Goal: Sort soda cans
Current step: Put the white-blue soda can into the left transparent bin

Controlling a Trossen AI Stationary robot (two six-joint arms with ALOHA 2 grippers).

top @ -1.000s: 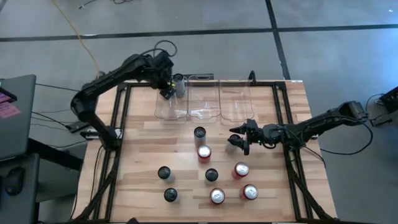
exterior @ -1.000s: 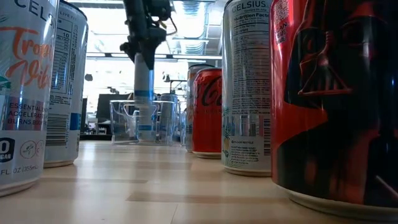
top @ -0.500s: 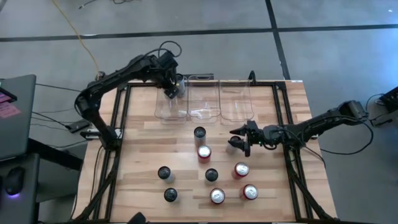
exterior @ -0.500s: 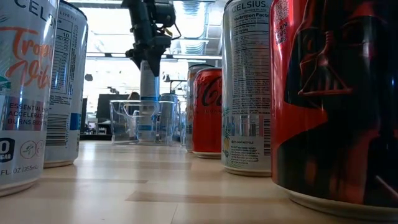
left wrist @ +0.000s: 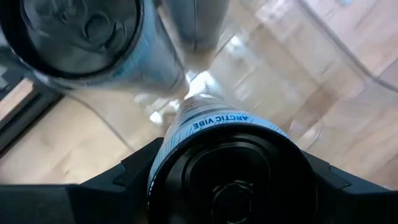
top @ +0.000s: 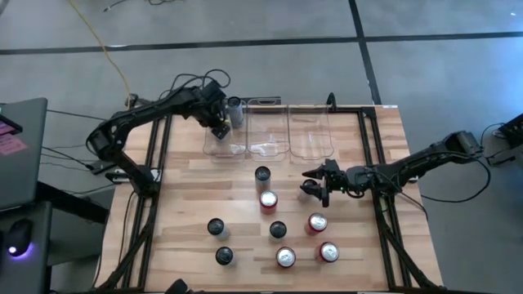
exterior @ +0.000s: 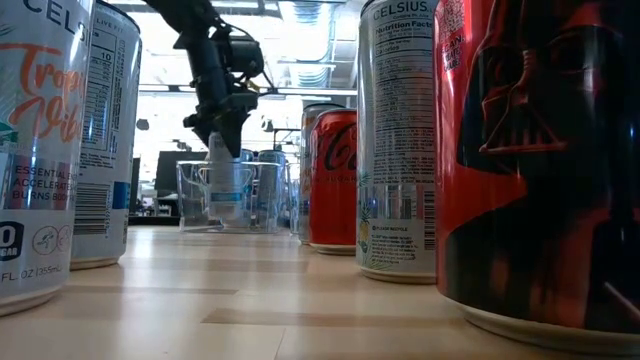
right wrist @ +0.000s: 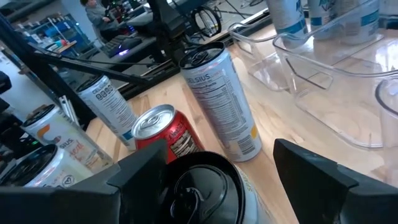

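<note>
Several soda cans stand upright on the table in the high view, red ones (top: 268, 200) with silver tops and silver ones (top: 262, 173) with dark tops. Another silver can (top: 235, 109) stands in the far end of the left clear bin (top: 214, 145). My left gripper (top: 219, 122) is over that bin, shut on a silver can (exterior: 222, 185) with a dark top (left wrist: 233, 180). My right gripper (top: 313, 184) is open at mid-table. Its fingers stand on either side of a dark-topped can (right wrist: 205, 186); I cannot tell whether they touch it. My left gripper pinches the silver can by its upper wall (left wrist: 186, 124) just under the rim, one finger (left wrist: 127, 180) on each side. It comes from above, slanting. The can hangs tilted below the fingers with its lower end (exterior: 226, 212) down inside the left bin.
Three clear bins sit side by side at the far edge: left, middle (top: 265, 137) and right (top: 309, 135). A dark frame (top: 364, 155) runs around the tabletop. Tall cans (exterior: 395, 140) crowd the near edge in the low view. Bare wood lies at the table's left (top: 184, 196).
My left gripper has moved down and slightly toward the table's left, lowering its can into the left bin. The can hung upright before and is now tilted, its lower end deeper in the bin.
</note>
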